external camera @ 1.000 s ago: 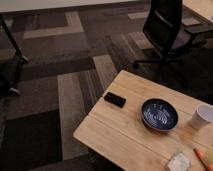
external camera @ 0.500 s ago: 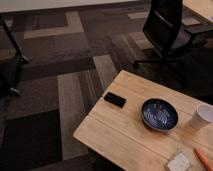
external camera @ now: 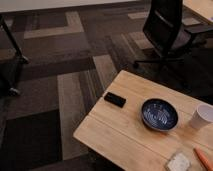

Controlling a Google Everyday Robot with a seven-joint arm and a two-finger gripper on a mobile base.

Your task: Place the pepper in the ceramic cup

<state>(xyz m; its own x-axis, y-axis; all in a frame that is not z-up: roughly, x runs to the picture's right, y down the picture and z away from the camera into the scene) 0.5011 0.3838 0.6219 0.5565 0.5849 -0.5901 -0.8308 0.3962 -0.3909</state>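
A slim orange-red pepper [external camera: 204, 159] lies on the wooden table [external camera: 120, 135] at the bottom right corner of the camera view, cut off by the frame edge. The white ceramic cup [external camera: 201, 117] stands upright near the table's right side, a short way behind the pepper and apart from it. The gripper is out of view; no part of the arm shows.
A dark-blue patterned bowl [external camera: 159, 114] sits left of the cup. A grey speckled block [external camera: 178, 162] lies beside the pepper at the front. A small black flat object [external camera: 115, 99] rests near the table's left corner. A black office chair [external camera: 167, 30] stands behind on patterned carpet.
The things on the table keep their places. The view has drifted only very slightly.
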